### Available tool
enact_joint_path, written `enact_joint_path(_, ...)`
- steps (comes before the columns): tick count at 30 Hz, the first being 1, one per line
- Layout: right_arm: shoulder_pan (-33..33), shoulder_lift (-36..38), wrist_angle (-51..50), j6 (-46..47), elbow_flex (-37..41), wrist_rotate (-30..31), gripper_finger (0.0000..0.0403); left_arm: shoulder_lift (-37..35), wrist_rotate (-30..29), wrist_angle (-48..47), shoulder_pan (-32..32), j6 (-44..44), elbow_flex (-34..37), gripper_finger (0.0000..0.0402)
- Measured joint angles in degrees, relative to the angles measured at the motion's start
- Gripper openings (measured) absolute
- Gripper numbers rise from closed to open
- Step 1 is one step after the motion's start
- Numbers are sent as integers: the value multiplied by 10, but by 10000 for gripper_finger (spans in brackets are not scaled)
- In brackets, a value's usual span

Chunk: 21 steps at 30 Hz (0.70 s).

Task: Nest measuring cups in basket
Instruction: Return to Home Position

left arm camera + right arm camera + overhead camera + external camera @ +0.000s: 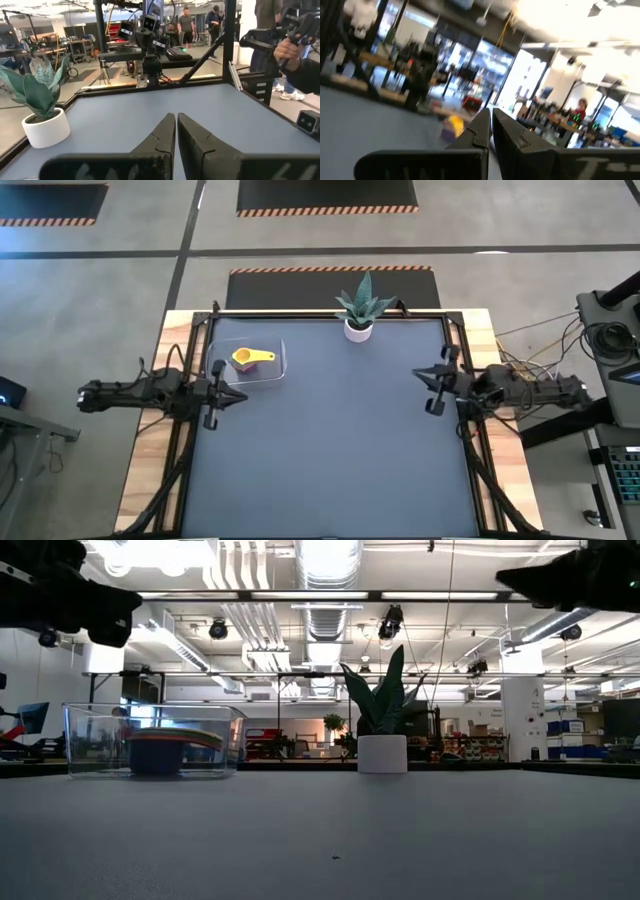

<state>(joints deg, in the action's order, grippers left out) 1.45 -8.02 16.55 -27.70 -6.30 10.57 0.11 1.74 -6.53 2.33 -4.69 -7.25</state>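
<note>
Both grippers hang closed and empty: the left gripper (240, 394) over the left edge of the tabletop (330, 450), the right gripper (417, 373) over the right edge. Just beyond the left gripper, the basket (272, 373) holds the nested measuring cups (247, 358), yellow on top. A potted plant (358, 320) stands at the far edge.

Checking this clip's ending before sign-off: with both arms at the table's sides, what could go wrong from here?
1. The left claw hangs close beside the clear rectangular plastic basket; a stray swing might nudge it.
2. The yellow plastic measuring cup sits topmost inside that basket; a bump could tip it.
The right claw waits at the opposite edge.
</note>
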Motion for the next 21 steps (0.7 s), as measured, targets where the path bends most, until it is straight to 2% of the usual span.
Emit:
enact_joint_path(7,0,80,1,-9,30,-1,9,-1,12,39,0,12,15,0)
enact_joint_path(16,0,80,18,2,48,-38,9,-1,37,77,0,29,24,0)
enact_joint_path(21,0,77,-1,38,55,-47,9,-1,47,109,0,28,65,0)
